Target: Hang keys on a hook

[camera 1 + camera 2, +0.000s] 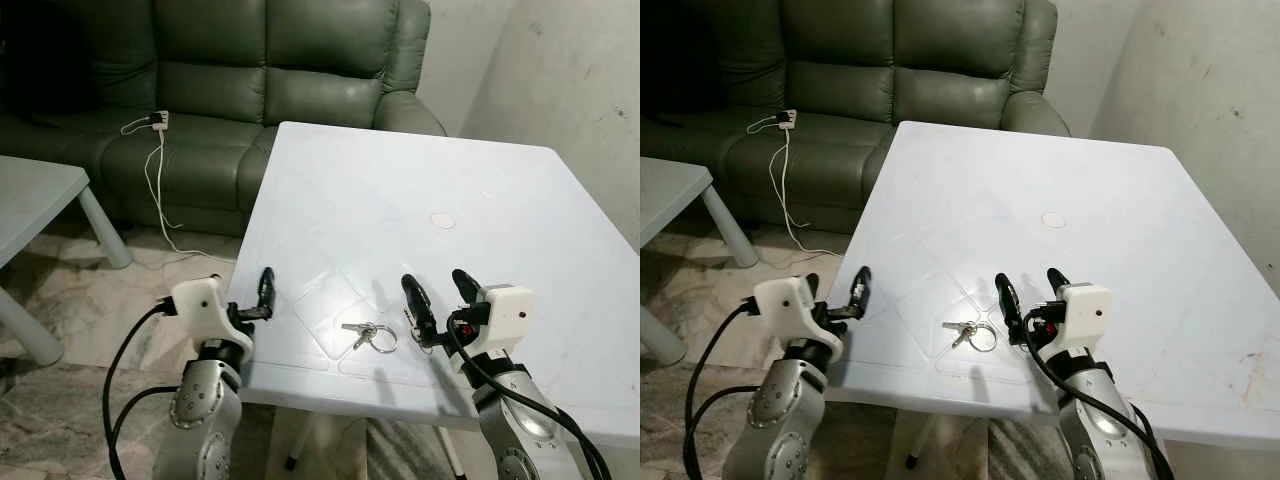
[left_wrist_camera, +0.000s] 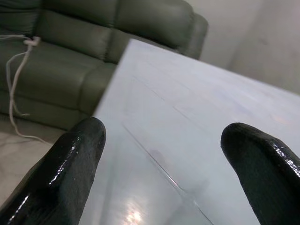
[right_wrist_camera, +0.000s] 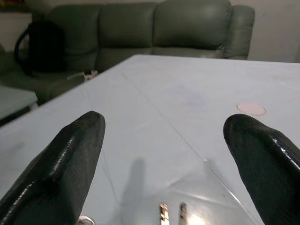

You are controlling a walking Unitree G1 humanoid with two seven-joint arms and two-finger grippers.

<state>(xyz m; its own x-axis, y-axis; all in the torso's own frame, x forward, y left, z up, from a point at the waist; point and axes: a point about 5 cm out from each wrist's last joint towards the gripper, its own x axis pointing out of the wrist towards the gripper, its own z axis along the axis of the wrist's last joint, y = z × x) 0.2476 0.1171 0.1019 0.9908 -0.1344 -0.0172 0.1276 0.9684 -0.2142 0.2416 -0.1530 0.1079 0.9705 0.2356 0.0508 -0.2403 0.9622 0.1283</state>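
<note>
A small bunch of keys (image 1: pixel 368 334) on a metal ring lies flat on the white plastic table (image 1: pixel 420 190), close to its near edge. My right gripper (image 1: pixel 440 293) hovers just to the right of the keys, open, with nothing between its fingers. In the right wrist view its two black fingertips (image 3: pixel 61 164) stand wide apart, and the key tips (image 3: pixel 164 213) show low between them. At the table's near left edge, left of the keys, my left gripper (image 1: pixel 258 298) is open and holds nothing. Its fingers (image 2: pixel 61 173) frame bare tabletop.
A dark green sofa (image 1: pixel 250 80) stands behind the table, with a white charger and cable (image 1: pixel 155 150) trailing off its seat. A low pale table (image 1: pixel 40 200) is at the left. A rough wall (image 1: pixel 580 80) closes the right side. A round cap (image 1: pixel 441 220) marks the table's middle.
</note>
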